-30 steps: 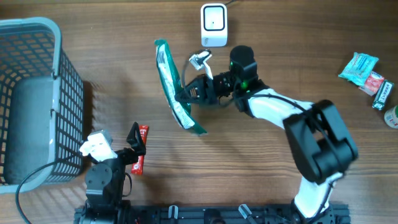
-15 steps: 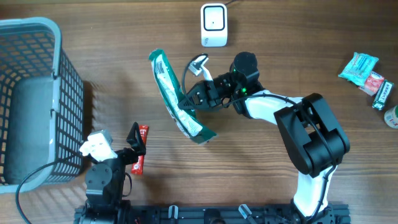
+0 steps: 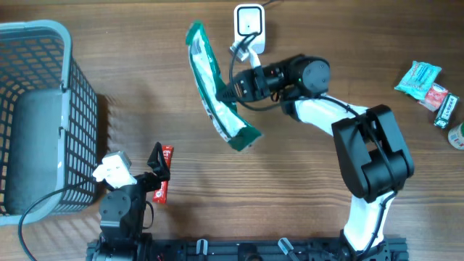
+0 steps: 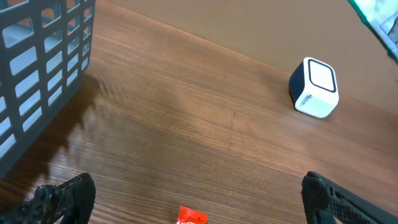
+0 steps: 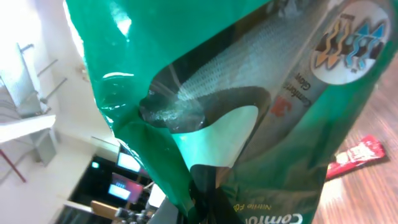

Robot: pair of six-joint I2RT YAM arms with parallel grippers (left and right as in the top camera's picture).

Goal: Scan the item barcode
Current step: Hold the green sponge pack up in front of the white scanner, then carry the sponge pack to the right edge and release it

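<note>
Brown wood-grain tabletop [image 3: 145,80] filled the overhead view. Above it the right gripper [image 3: 233,90] was clenched on a long green-and-white plastic pouch [image 3: 216,87], its dark fingers [image 5: 208,199] pinching the pouch's crumpled edge about midway along. Seen from above, the pouch ran at a slant. Its upper end was just left of a small white cube-shaped barcode scanner [image 3: 249,29] at the far side of the table, and its lower end pointed toward the table's middle. The right wrist camera was filled with the pouch's glossy film, a clear window and printed lettering. Whether a barcode faced the scanner could not be told.

The left gripper [image 3: 158,168] sat at the near edge with its jaws spread wide and nothing between them. A small red sachet [image 3: 166,174] lay on the wood just beside it. A grey plastic mesh basket [image 3: 72,109] stood at the left side. Several small colourful packets [image 3: 419,78] lay close together at the right edge.
</note>
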